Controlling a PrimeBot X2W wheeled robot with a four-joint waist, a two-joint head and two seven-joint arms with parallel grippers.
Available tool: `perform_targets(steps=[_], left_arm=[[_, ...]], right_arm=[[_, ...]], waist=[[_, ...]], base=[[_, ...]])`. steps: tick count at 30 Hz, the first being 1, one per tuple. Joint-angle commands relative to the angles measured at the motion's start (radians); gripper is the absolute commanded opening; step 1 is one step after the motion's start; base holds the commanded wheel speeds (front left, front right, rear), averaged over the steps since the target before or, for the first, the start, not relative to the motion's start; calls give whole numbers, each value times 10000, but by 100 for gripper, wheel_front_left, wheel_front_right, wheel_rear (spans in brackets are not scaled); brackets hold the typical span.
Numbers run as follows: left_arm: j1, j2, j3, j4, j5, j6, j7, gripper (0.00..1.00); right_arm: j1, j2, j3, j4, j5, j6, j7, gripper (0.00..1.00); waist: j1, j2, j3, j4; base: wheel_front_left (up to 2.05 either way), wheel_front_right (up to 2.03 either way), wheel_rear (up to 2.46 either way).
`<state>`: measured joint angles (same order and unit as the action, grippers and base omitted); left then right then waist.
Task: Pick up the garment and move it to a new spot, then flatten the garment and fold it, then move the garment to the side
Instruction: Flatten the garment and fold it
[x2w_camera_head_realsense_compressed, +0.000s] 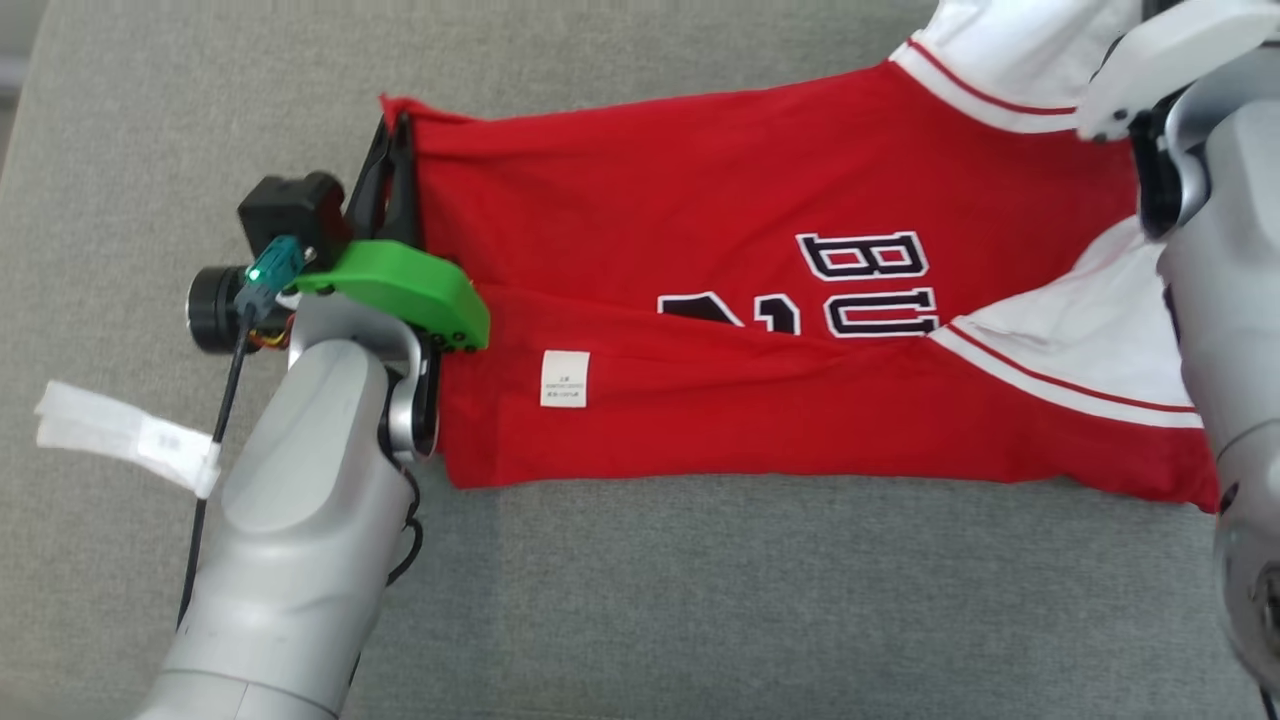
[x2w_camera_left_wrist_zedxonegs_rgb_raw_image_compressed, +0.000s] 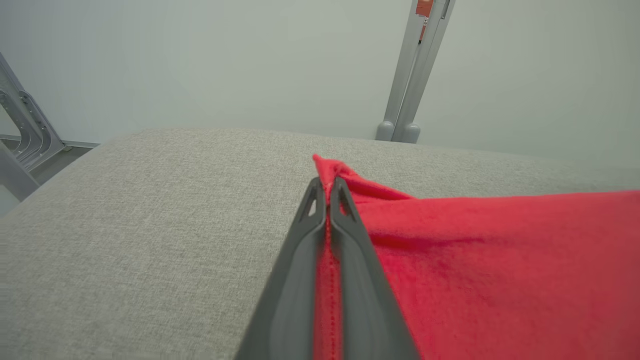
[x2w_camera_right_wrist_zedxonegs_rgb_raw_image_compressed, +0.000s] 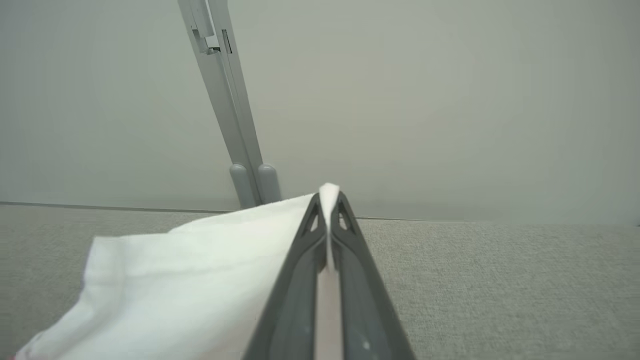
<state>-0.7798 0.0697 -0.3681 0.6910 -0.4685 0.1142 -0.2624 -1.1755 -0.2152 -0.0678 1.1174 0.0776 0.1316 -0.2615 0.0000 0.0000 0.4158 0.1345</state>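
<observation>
The garment (x2w_camera_head_realsense_compressed: 760, 300) is a red jersey with white sleeves and black-and-white lettering, lying stretched across a grey cushion (x2w_camera_head_realsense_compressed: 640, 600). My left gripper (x2w_camera_head_realsense_compressed: 395, 140) is shut on the red hem corner at the far left; in the left wrist view the red cloth (x2w_camera_left_wrist_zedxonegs_rgb_raw_image_compressed: 475, 260) is pinched between the dark fingers (x2w_camera_left_wrist_zedxonegs_rgb_raw_image_compressed: 295, 270) of the left gripper (x2w_camera_left_wrist_zedxonegs_rgb_raw_image_compressed: 327, 187). My right gripper (x2w_camera_right_wrist_zedxonegs_rgb_raw_image_compressed: 328, 200) is shut on a fold of the white sleeve (x2w_camera_right_wrist_zedxonegs_rgb_raw_image_compressed: 200, 280). In the head view the right arm (x2w_camera_head_realsense_compressed: 1210, 250) covers the jersey's right end.
A white paper tag (x2w_camera_head_realsense_compressed: 130, 435) hangs from the cable on my left arm. Grey metal posts (x2w_camera_left_wrist_zedxonegs_rgb_raw_image_compressed: 412, 75) (x2w_camera_right_wrist_zedxonegs_rgb_raw_image_compressed: 230, 100) stand behind the cushion against a pale wall. Bare cushion lies in front of and left of the jersey.
</observation>
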Motion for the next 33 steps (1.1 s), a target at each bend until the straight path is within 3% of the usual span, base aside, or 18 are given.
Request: perform_targets(steps=[1, 11, 24, 26, 28, 29, 30, 31, 33], left_arm=[[338, 81, 187, 37, 208, -67, -26, 0], [1815, 20, 999, 546, 787, -444, -26, 0], [3832, -127, 1623, 686, 974, -536, -26, 0], [4061, -147, 1640, 724, 979, -560, -26, 11], [4211, -155, 1642, 732, 1020, -562, -26, 29], [4268, -159, 1650, 709, 1030, -562, -26, 67], [4325, -162, 1670, 683, 1043, -529, -26, 100], [4398, -157, 1718, 608, 1059, -456, -26, 100], [4570, -163, 1765, 278, 1019, -352, -26, 100]], right_arm=[[586, 46, 106, -356, 201, -20, -36, 0], [3627, 269, 1059, -2533, 2232, -18, -42, 0], [6616, 79, 2032, -2949, 4424, -18, -38, 0], [6824, 86, 2068, -2874, 4556, -18, -38, 0], [6939, 121, 2081, -2756, 4695, -18, -16, 0], [6975, 122, 2090, -2672, 4754, -18, 14, 0], [7003, 134, 2102, -2578, 4798, -18, 58, 26], [6995, 132, 2117, -2505, 4836, -18, 85, 97], [6914, 105, 2149, -2430, 4845, -18, 75, 100]], waist=[[0, 0, -660, -596], [0, 0, -1730, -1210], [0, 0, -2634, -1372], [0, 0, -2704, -1367], [0, 0, -2743, -1365], [0, 0, -2758, -1358], [0, 0, -2769, -1349], [0, 0, -2772, -1338], [0, 0, -2780, -1328]], base=[[0, 0, 0], [0, 0, 0], [0, 0, 0], [0, 0, 0], [0, 0, 0], [0, 0, 0], [0, 0, 0], [0, 0, 0], [0, 0, 0]])
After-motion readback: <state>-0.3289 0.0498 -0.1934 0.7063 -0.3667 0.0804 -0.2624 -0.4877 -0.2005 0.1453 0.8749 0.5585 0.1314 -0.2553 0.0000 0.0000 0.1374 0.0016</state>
